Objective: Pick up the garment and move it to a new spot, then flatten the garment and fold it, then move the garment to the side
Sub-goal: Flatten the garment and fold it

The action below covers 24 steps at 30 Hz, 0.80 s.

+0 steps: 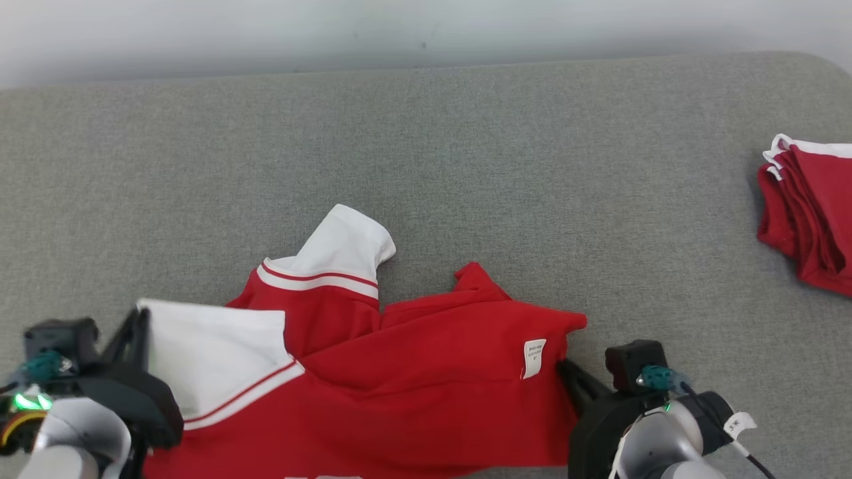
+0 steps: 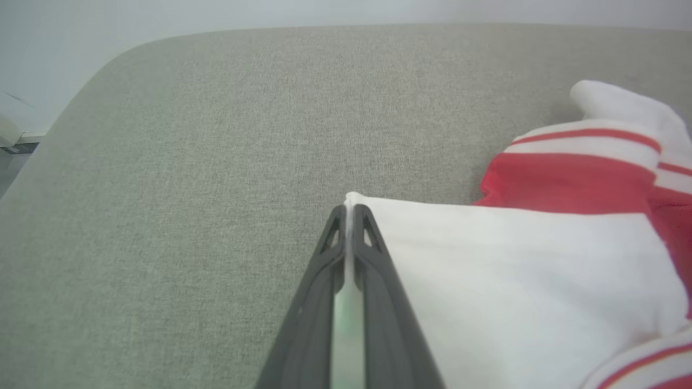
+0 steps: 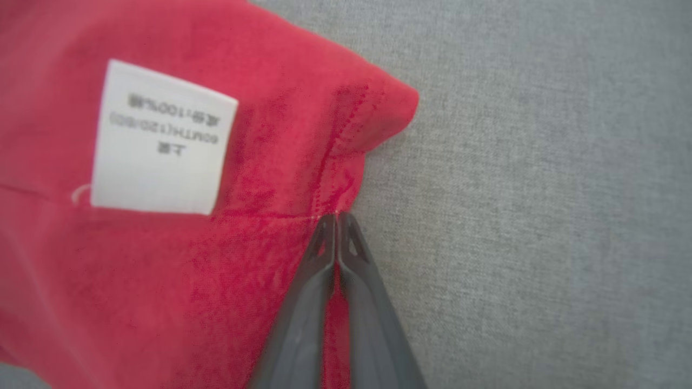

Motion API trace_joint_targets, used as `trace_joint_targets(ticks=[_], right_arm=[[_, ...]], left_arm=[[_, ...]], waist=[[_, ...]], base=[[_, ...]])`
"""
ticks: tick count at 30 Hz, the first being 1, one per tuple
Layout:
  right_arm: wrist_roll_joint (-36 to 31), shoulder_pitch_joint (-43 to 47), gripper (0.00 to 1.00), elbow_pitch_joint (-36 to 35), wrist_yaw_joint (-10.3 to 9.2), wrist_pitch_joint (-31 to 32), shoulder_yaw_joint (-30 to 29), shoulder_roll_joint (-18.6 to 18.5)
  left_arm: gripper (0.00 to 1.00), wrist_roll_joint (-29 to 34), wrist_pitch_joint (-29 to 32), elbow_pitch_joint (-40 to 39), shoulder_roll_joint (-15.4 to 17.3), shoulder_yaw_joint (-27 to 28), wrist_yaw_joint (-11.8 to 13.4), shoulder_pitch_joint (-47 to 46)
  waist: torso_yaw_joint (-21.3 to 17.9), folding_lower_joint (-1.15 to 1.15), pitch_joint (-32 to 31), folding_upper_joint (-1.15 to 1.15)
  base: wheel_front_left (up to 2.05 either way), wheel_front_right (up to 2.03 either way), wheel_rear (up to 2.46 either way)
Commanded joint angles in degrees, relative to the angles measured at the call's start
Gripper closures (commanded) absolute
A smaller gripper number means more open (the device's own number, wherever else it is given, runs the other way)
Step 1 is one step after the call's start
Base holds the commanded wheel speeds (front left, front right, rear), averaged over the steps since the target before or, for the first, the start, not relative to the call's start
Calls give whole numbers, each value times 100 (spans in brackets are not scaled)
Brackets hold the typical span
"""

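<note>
Head view: a red garment [image 1: 426, 372] with white sleeves lies crumpled on the near part of a grey fabric-covered bench [image 1: 466, 146], its lower edge running out of the bottom of the frame. The left pincer [image 1: 142, 318] is pressed together on the outer corner of the near white sleeve [image 1: 213, 352], at the garment's left side. The right pincer [image 1: 564, 364] is pressed together on the red edge at the garment's right side, just beside a white care label [image 1: 534, 358]. A second white sleeve [image 1: 346, 243], banded with a red stripe, points up and away from the robot, sticking out from the red body onto the bare bench. A pile of folded red cloth [image 1: 812, 219] with white trim sits well apart at the bench's right edge. A pale wall [image 1: 426, 26] runs behind the bench.

Left wrist view: the left pincer [image 2: 350, 213] pinches a thin white edge of the near white sleeve [image 2: 513, 281] between its two dark fingers; the striped second white sleeve [image 2: 611, 135] lies beyond it, to the right.

Right wrist view: the right pincer [image 3: 336, 219] closes tip to tip on a stitched red seam of the garment [image 3: 162, 297]; the care label [image 3: 162, 138] lies to the left, its print upside down, with bare bench [image 3: 540, 216] to the right
</note>
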Motion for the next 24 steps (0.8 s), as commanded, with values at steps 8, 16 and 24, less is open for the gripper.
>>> trace_joint_targets(ticks=[8,16,24], right_arm=[[463,-333,100,-908,4,-725,-381,-138],[817,-868,100,-1811,4,-945,-793,-700],[903,-2240,100,-2265,4,-839,-761,-1428]], left_arm=[[100,-638,-1272,-676,-320,778,-372,-592],[100,-957,-1647,-1368,-317,1106,-683,-1334],[100,-1014,-1449,-1829,-486,853,-786,-2592]], waist=[[-137,0,-228,-1],[-349,0,-535,-1],[-661,0,-668,-1]], base=[[0,0,0],[0,0,0],[0,0,0]])
